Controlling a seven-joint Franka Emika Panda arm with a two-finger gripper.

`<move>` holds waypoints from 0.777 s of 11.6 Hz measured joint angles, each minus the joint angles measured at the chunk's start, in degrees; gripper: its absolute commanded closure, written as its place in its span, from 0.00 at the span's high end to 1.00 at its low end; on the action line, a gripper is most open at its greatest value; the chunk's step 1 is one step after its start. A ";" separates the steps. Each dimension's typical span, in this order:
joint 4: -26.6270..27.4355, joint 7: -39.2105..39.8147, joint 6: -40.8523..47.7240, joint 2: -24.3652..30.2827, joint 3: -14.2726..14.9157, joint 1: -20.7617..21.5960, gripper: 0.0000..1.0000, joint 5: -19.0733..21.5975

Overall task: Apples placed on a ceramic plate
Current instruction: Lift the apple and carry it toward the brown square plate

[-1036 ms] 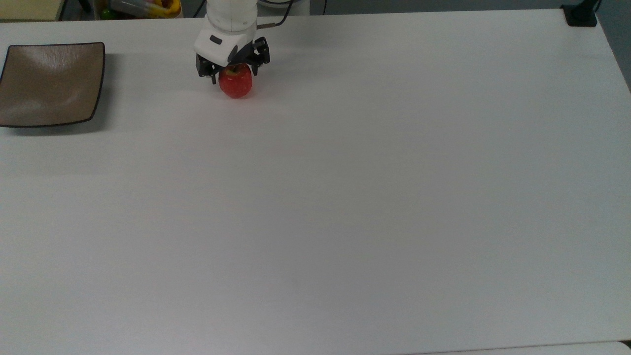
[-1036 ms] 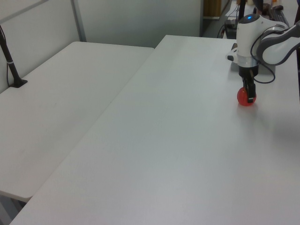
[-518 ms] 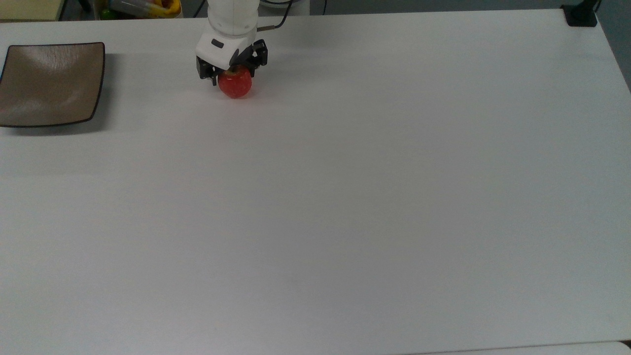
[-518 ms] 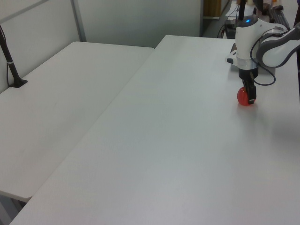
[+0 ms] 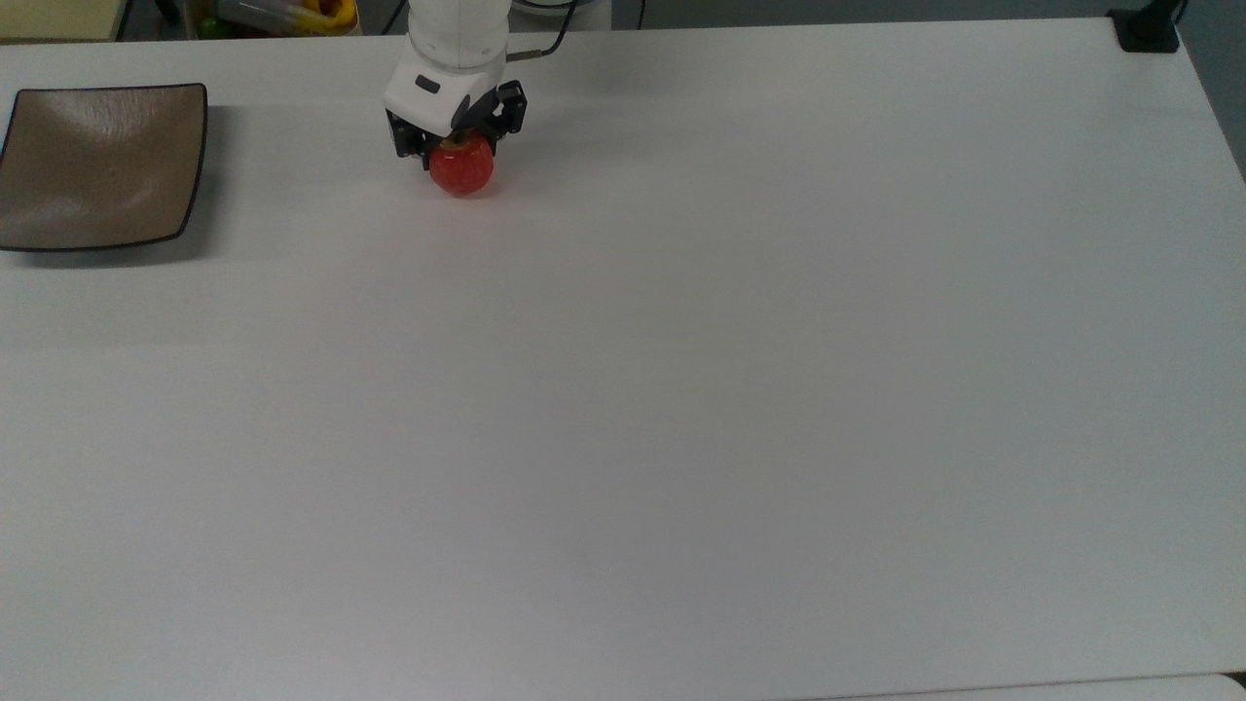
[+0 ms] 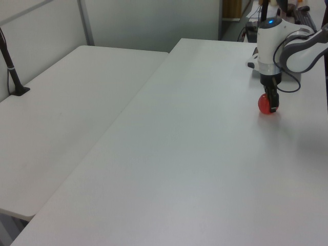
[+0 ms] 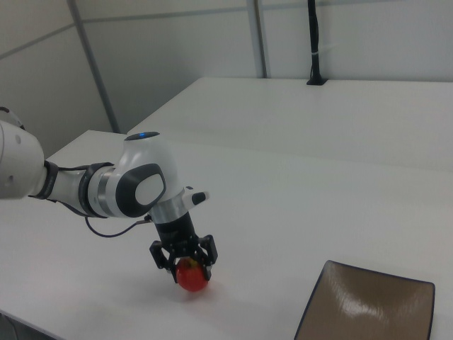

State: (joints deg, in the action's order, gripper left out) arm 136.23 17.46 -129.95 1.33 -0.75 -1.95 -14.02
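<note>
White tabletop point(image 5: 681, 389) fills the scene, with pale partition walls point(image 7: 177, 49) behind it. Black fingers point(image 5: 425, 156) close narrowly on the apple point(image 5: 461, 170), which sits low, at or just above the table, near the top view's 12 o'clock edge. Over it, the gripper point(image 5: 456, 146) points straight down from the white arm point(image 7: 134, 185). From the apple, the ceramic plate point(image 5: 97, 166) lies well apart at 9 o'clock in the top view and at 4 o'clock in the right view point(image 7: 368, 308), holding nothing.
</note>
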 measured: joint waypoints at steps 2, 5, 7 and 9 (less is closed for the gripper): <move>-3.91 -0.31 5.19 1.03 -0.10 0.11 0.00 0.98; -14.22 -0.43 16.70 2.39 -0.29 0.98 0.00 7.27; -23.11 -0.57 25.33 3.14 -0.40 1.36 0.00 10.77; -32.38 -0.58 33.94 3.54 -0.38 1.21 0.00 13.52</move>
State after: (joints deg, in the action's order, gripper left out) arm 103.85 16.88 -96.02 4.87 -1.13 -0.74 -0.50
